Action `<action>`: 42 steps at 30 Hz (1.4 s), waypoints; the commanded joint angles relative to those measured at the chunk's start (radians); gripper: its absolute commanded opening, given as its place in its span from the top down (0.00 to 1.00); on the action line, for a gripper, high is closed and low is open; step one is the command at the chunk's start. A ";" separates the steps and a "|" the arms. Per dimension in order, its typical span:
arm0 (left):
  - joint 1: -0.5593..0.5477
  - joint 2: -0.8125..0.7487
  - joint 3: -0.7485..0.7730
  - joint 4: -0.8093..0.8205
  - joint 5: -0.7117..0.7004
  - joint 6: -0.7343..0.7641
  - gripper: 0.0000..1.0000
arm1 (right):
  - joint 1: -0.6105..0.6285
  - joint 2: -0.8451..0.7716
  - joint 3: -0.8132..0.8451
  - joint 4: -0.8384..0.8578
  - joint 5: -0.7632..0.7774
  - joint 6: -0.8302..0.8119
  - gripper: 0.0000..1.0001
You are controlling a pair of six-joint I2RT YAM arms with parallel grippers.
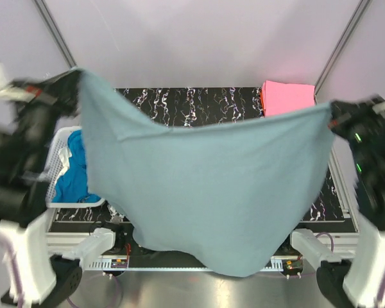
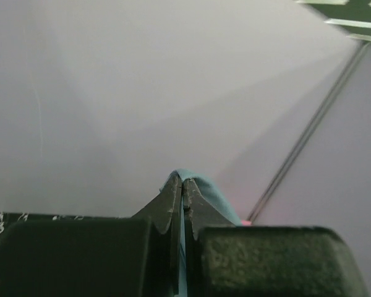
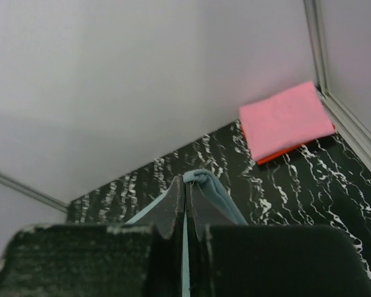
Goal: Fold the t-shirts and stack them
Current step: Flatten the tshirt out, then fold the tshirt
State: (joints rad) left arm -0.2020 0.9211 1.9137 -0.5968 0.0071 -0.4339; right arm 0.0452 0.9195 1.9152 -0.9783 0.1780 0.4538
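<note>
While both arms hold it aloft above the black marbled table (image 1: 199,102), the dusty grey-blue t-shirt (image 1: 205,186) hangs spread like a banner, its lower edge drooping past the table's near edge. The left gripper (image 2: 182,185) has its fingers pressed together on one top corner, high over the table's left side. The right gripper (image 3: 185,182) pinches the other corner the same way, over the table's right side. The stretch between them appears meant to pull the cloth flat so it can be laid on the table for folding. At the table's far right corner lies a pink t-shirt (image 1: 287,96), folded into a rectangle, on top of an orange-red one (image 3: 278,156) of which only an edge shows. A white mesh basket (image 1: 54,160) at the table's left edge holds bright blue shirts (image 1: 77,170), seemingly awaiting their turn. The hanging cloth hides much of the table's middle from the overhead camera. The basket, close under the left corner, looks the likeliest snag when the shirt comes down.
</note>
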 commanded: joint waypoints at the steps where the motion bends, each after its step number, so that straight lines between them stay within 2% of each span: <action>1: 0.004 0.207 -0.122 0.161 -0.084 0.092 1.00 | 0.004 0.131 -0.193 0.330 0.092 -0.064 1.00; 5: 0.004 0.369 -0.174 0.340 -0.104 0.165 1.00 | -0.004 0.225 -0.398 0.574 0.098 -0.092 1.00; 8: 0.006 0.548 -0.134 0.385 -0.131 0.225 1.00 | -0.021 0.359 -0.473 0.719 0.048 -0.093 1.00; 11: 0.006 0.724 -0.093 0.440 -0.145 0.268 1.00 | -0.039 0.571 -0.479 0.822 0.018 -0.080 1.00; 13: 0.007 0.841 -0.064 0.462 -0.148 0.282 1.00 | -0.068 0.651 -0.470 0.906 -0.034 -0.050 1.00; 19: 0.010 1.028 0.001 0.568 -0.150 0.325 1.00 | -0.084 0.936 -0.339 1.038 -0.207 -0.012 1.00; 23: 0.010 1.065 -0.013 0.669 -0.171 0.343 1.00 | -0.097 1.079 -0.245 1.044 -0.241 -0.007 1.00; 26: 0.010 1.084 -0.002 0.710 -0.196 0.363 1.00 | -0.110 1.119 -0.206 1.053 -0.273 0.005 1.00; 33: 0.010 1.036 -0.057 0.729 -0.188 0.334 1.00 | -0.111 1.096 -0.157 0.984 -0.275 -0.013 1.00; 42: 0.010 0.967 -0.157 0.545 -0.237 0.173 1.00 | -0.128 1.094 -0.194 0.920 -0.320 -0.026 1.00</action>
State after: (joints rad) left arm -0.1989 1.9785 1.7794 -0.0303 -0.1745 -0.1833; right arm -0.0669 2.0548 1.7142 -0.0463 -0.1040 0.4469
